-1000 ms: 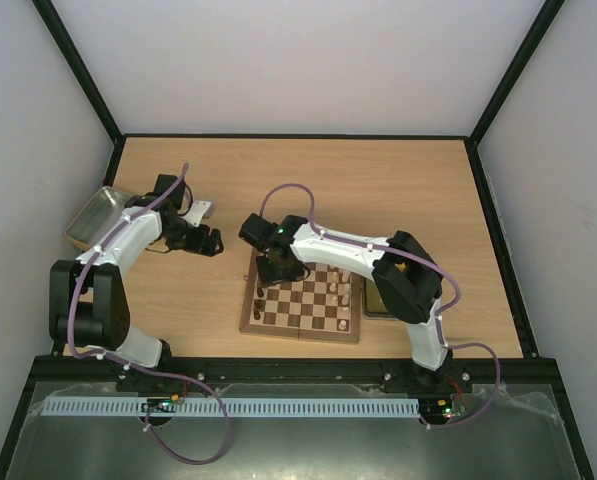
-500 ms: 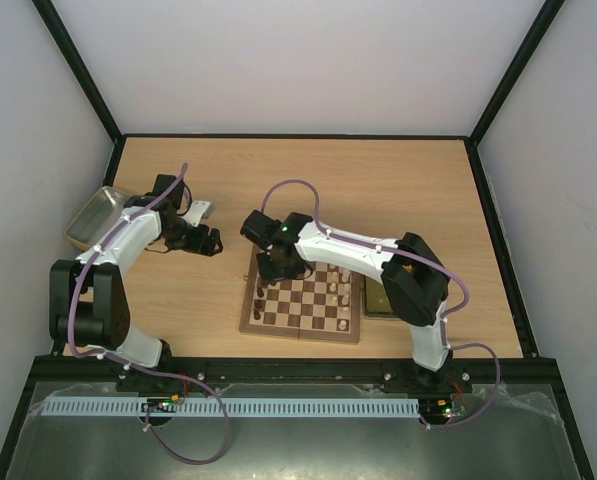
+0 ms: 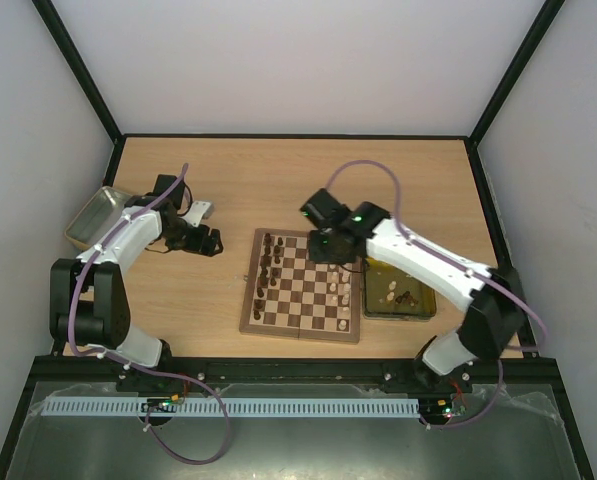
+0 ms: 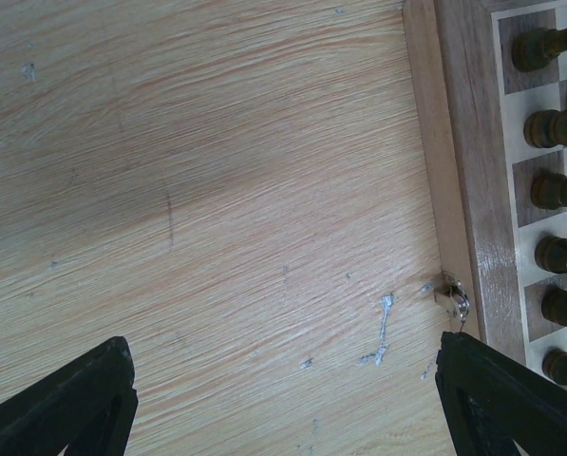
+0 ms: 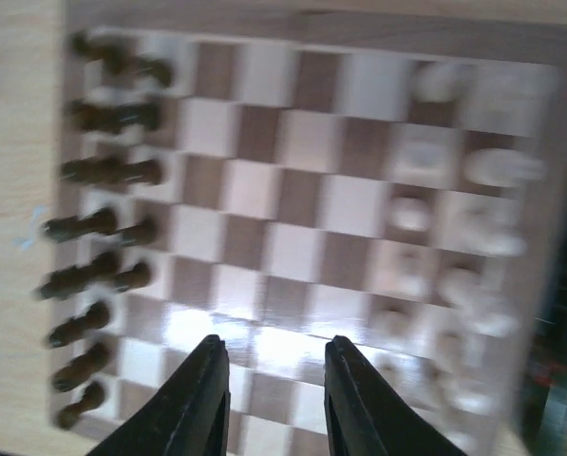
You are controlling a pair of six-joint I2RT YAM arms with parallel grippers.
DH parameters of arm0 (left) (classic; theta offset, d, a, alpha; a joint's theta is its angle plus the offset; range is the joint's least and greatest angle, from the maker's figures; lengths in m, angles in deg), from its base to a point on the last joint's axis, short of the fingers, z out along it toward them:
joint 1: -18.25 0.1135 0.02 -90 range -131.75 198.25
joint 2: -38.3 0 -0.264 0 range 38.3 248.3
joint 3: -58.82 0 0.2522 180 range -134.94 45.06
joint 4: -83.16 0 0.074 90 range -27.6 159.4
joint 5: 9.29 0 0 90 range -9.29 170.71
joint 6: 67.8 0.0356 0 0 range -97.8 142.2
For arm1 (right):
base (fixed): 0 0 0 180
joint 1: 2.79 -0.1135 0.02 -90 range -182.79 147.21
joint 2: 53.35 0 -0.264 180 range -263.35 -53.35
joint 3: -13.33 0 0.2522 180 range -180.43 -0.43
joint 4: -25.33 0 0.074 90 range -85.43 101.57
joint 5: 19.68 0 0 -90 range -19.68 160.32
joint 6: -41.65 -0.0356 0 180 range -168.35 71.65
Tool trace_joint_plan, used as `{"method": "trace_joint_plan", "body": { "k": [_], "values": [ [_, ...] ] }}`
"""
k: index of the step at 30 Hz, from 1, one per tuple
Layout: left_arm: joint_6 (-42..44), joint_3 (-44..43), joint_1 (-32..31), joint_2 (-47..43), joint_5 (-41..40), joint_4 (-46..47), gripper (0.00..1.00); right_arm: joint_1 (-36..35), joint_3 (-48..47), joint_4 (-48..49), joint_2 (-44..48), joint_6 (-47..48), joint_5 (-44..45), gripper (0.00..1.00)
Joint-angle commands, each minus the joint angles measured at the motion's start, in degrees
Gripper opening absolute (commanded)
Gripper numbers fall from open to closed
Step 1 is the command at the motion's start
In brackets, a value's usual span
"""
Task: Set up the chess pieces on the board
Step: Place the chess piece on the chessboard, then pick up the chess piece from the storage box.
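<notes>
The board lies at the table's middle. Dark pieces stand in two columns on its left side and pale pieces on its right. My right gripper hovers over the board's far edge, open and empty. Its wrist view is blurred and shows the board, dark pieces, pale pieces and the parted gripper. My left gripper is wide open and empty over bare table left of the board. Its wrist view shows the board's border and dark pieces.
A yellowish tray with a few pieces in it lies right of the board. A grey metal tray sits at the far left. A brass latch sticks out of the board's left edge. Black frame posts rim the table.
My right arm has swung from the board's left side to its far right part, uncovering the dark pieces and the yellowish tray. The left arm has not moved.
</notes>
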Motion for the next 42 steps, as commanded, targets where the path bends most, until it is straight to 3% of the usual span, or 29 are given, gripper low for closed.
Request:
{"method": "trace_joint_plan", "body": {
  "k": [1,11,30,42],
  "values": [
    [-0.18,0.51,0.23,0.66,0.19,-0.55,0.87,7.13,8.76,-3.1,8.52,-2.48,3.8,0.27],
    [-0.16,0.59,0.27,1.46,0.18,-0.49,0.87,21.8,25.21,-0.49,20.33,-3.62,3.89,0.28],
    [-0.07,0.59,0.14,3.27,0.22,-0.55,0.87,42.56,37.26,1.76,28.39,-3.33,0.09,0.27],
    [-0.1,0.14,-0.87,5.35,0.49,-0.96,0.87,44.51,42.61,7.06,27.79,-3.6,-4.07,0.27]
  ]
}}
